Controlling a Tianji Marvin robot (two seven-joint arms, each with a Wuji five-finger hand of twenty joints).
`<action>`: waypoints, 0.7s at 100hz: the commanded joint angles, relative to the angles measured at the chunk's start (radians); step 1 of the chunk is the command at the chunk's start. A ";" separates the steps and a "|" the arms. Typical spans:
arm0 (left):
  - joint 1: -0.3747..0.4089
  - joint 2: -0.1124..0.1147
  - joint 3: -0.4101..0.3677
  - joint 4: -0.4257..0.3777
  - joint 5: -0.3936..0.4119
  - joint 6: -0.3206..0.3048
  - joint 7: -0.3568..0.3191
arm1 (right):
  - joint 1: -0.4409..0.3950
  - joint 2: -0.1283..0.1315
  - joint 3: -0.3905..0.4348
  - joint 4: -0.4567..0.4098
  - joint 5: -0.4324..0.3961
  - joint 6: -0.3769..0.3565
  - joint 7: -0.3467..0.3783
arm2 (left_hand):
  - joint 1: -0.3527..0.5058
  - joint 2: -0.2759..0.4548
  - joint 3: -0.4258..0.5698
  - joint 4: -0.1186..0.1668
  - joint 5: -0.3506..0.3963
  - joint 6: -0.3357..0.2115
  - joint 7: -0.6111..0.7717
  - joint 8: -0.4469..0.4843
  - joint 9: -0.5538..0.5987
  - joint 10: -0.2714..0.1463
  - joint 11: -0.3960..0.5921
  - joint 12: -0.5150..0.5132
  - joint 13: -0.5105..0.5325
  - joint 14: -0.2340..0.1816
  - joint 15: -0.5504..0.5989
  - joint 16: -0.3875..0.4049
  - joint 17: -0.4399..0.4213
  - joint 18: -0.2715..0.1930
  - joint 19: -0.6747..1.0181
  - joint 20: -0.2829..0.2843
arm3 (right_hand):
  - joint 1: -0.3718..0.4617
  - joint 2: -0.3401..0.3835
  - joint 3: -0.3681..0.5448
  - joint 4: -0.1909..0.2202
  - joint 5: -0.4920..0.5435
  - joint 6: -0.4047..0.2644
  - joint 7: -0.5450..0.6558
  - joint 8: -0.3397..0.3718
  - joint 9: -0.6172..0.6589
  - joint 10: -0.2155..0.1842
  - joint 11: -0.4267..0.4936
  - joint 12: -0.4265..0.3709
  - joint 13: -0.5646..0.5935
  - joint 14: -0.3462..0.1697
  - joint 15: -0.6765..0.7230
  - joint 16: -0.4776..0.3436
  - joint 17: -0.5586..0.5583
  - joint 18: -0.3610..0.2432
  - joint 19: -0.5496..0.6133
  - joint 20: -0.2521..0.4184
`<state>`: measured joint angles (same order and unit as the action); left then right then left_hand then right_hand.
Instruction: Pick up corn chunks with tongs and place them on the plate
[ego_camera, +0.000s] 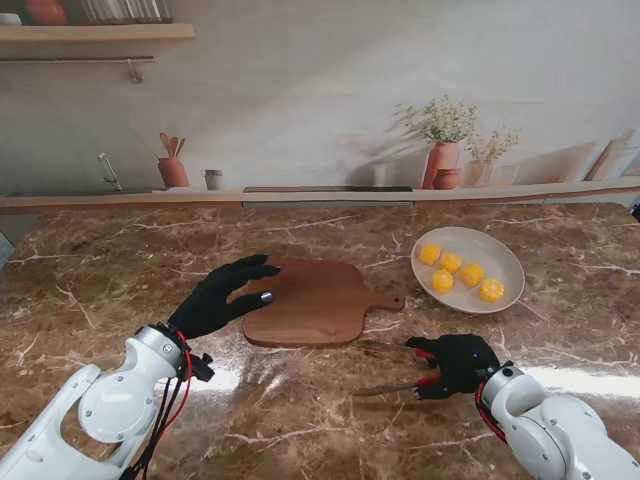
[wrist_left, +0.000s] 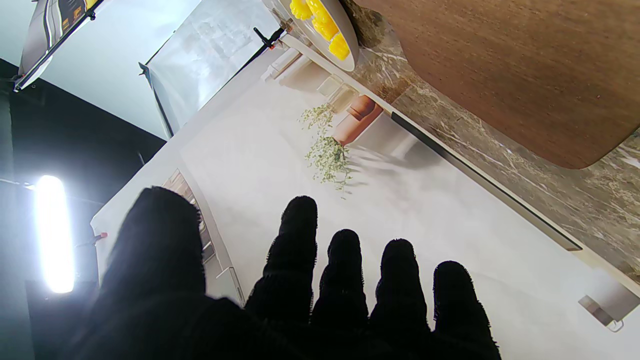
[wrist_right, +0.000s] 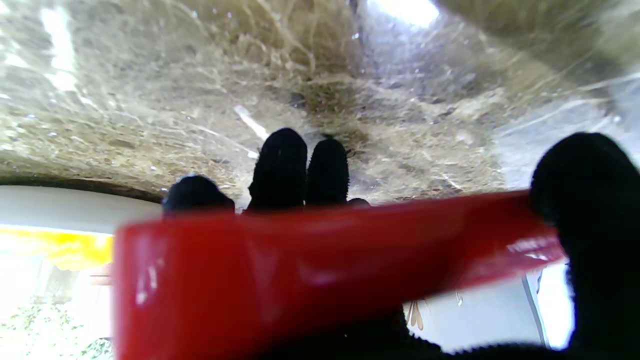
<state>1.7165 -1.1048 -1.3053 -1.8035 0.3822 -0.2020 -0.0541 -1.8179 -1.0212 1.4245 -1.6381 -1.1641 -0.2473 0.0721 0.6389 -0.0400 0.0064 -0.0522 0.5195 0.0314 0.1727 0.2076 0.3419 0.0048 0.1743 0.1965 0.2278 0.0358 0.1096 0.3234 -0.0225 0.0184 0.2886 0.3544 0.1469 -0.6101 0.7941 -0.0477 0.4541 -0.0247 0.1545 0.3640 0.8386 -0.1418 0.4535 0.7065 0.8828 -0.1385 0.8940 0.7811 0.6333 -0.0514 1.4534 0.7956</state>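
Note:
Several yellow corn chunks (ego_camera: 461, 270) lie on the oval grey plate (ego_camera: 505, 256) at the right; the plate (wrist_left: 347, 47) and corn (wrist_left: 325, 27) also show in the left wrist view. My right hand (ego_camera: 455, 364) is partly open around the red-handled tongs (ego_camera: 395, 368), whose metal arms point left and lie low over the marble, apart at the tips. The red handle (wrist_right: 310, 260) fills the right wrist view, with fingers (wrist_right: 280, 170) wrapped over it. My left hand (ego_camera: 225, 296) is open, fingers spread, hovering over the left edge of the wooden cutting board (ego_camera: 320, 300), which bears nothing.
The marble counter (ego_camera: 120, 270) runs to a low ledge at the back wall with printed pots and plants. The board's handle (ego_camera: 388, 302) points toward the plate. A bright lamp (wrist_left: 52, 232) shows in the left wrist view.

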 joint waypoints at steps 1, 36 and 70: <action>0.007 -0.001 0.001 -0.004 0.002 0.000 0.000 | -0.012 0.002 0.006 -0.008 -0.011 0.008 0.018 | -0.003 0.030 -0.033 0.021 0.016 -0.034 -0.005 0.011 0.004 -0.013 -0.025 -0.005 -0.029 -0.011 -0.032 -0.014 -0.015 0.000 -0.034 0.011 | -0.054 -0.001 0.024 0.024 -0.029 -0.005 -0.021 0.021 -0.052 0.025 -0.086 -0.068 -0.058 0.026 -0.122 -0.022 -0.077 0.042 -0.103 0.036; 0.010 -0.001 -0.001 -0.007 0.003 0.004 -0.001 | -0.055 -0.005 0.063 -0.083 0.007 0.002 0.039 | -0.005 0.029 -0.033 0.021 0.016 -0.034 -0.004 0.011 0.006 -0.014 -0.024 -0.005 -0.027 -0.012 -0.032 -0.014 -0.016 0.001 -0.032 0.014 | -0.094 0.036 0.018 0.019 -0.054 -0.001 -0.058 0.042 -0.164 0.051 -0.220 -0.204 -0.208 0.093 -0.581 -0.221 -0.266 0.126 -0.602 -0.026; 0.013 -0.002 0.003 -0.018 0.002 0.015 -0.001 | -0.064 -0.034 0.092 -0.183 0.161 0.004 -0.029 | -0.005 0.025 -0.033 0.022 0.014 -0.030 -0.006 0.010 0.003 -0.018 -0.024 -0.005 -0.026 -0.009 -0.031 -0.014 -0.014 -0.001 -0.029 0.017 | -0.103 0.101 -0.017 0.027 -0.054 -0.004 -0.072 0.047 -0.205 0.067 -0.301 -0.302 -0.246 0.107 -0.731 -0.361 -0.305 0.131 -0.788 -0.124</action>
<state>1.7219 -1.1047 -1.3074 -1.8141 0.3823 -0.1935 -0.0579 -1.8925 -1.0452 1.5165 -1.7934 -1.0254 -0.2447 0.0450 0.6389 -0.0400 0.0064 -0.0522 0.5195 0.0314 0.1727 0.2076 0.3419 0.0048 0.1743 0.1965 0.2278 0.0358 0.1096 0.3234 -0.0225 0.0202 0.2886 0.3545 0.0842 -0.5246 0.7899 -0.0477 0.4264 -0.0326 0.1102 0.3985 0.6696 -0.0858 0.1838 0.4343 0.6688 -0.0478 0.1900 0.4665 0.3490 0.0721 0.6990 0.6995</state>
